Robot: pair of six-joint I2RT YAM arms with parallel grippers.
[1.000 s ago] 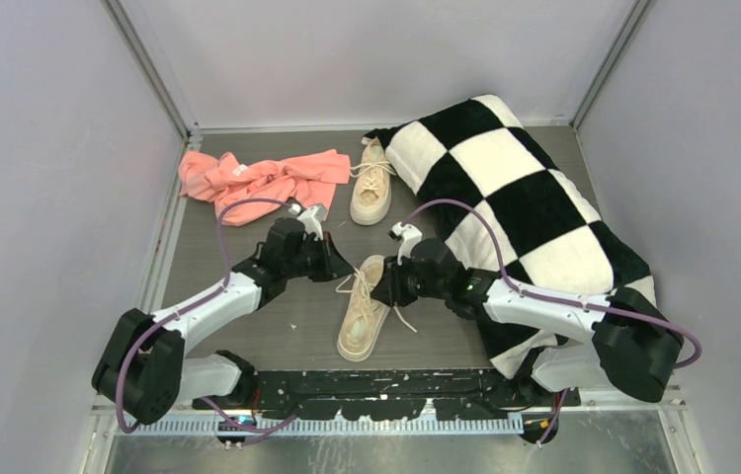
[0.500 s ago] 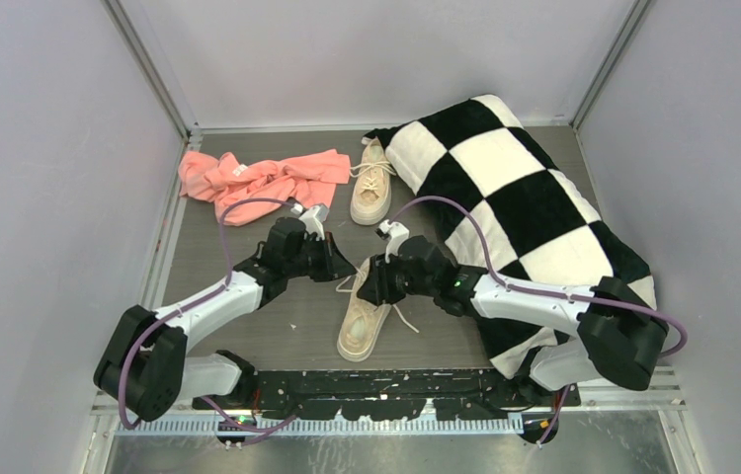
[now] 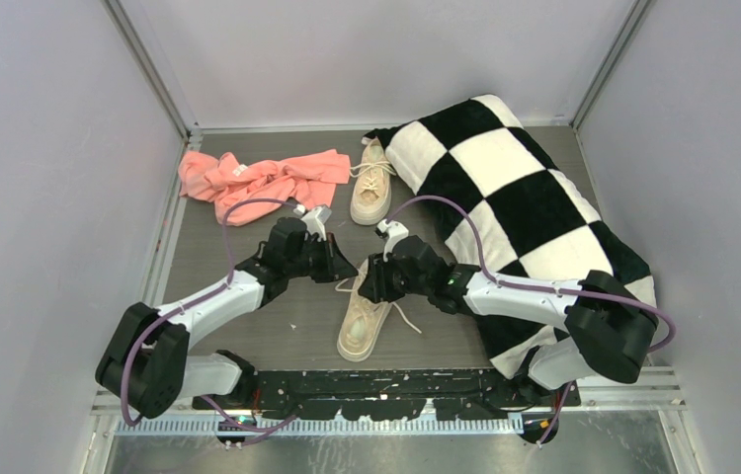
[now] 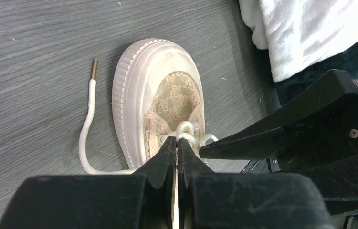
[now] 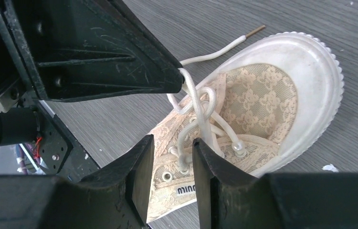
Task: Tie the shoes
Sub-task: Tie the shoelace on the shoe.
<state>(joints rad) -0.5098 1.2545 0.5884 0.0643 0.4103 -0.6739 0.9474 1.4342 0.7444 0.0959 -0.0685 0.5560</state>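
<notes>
Beyond my left end effector (image 3: 340,269) and off to its left lies the pink cloth (image 3: 258,178), out of the way. That end effector is clenched on a strand of the lace (image 5: 194,95), pinching it right at its tips and lifting it off the tongue. I judge this is to hold the strand taut and raised so that the other side has something to work around. The near shoe (image 3: 362,316) sits on the desk (image 3: 288,326) directly under both end effectors, toe pointing away from my bases. Its loose lace end (image 4: 87,119) trails on the desk beside the sole. My right end effector (image 5: 172,143) faces the left one tip to tip, its jaws parted and straddling the crossed strands above the eyelets without pinching them, probably lining up its own grasp. The far shoe (image 3: 371,188) waits well beyond both, against the checkered pillow (image 3: 515,188) that lies to the right of my right end effector.
</notes>
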